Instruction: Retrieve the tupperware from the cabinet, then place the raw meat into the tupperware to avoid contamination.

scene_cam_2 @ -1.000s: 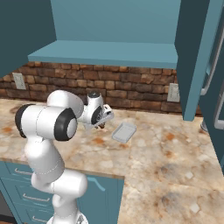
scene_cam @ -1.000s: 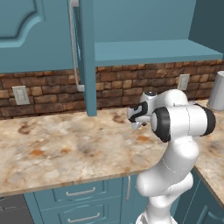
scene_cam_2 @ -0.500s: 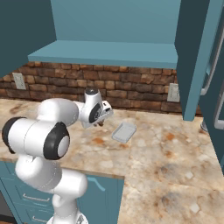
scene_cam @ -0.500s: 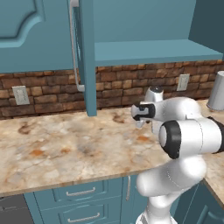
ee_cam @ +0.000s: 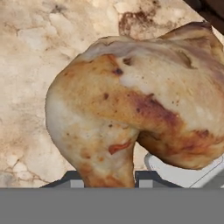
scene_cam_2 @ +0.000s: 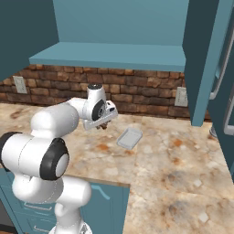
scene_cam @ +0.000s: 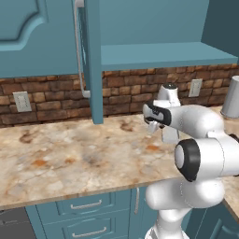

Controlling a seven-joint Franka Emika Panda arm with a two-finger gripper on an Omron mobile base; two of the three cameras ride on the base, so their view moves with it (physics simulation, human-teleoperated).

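raw meat (ee_cam: 131,105) hides part of the tupperware (ee_cam: 183,173) in the hand view.

Glossy white rounded shells make up the arm (scene_cam_2: 50,123), with black discs capping the big joints behind the claw (scene_cam_2: 101,125). A black band rings the wrist just behind the claw. The fingertips (ee_cam: 72,178) are small, dark grey blocks.

- The gripper (scene_cam_2: 104,124) hangs over the marble counter (scene_cam_2: 151,169), a small brown lump, the raw meat (scene_cam_2: 103,126), between its tips
- The tupperware (scene_cam_2: 130,138) lies flat on the counter just to the right of the gripper, apart from it
- Above, the cabinet (scene_cam_2: 114,32) stands open, its door (scene_cam_2: 203,55) swung out at the right
- A brick backsplash (scene_cam_2: 137,93) runs behind, with a white outlet (scene_cam_2: 181,96)
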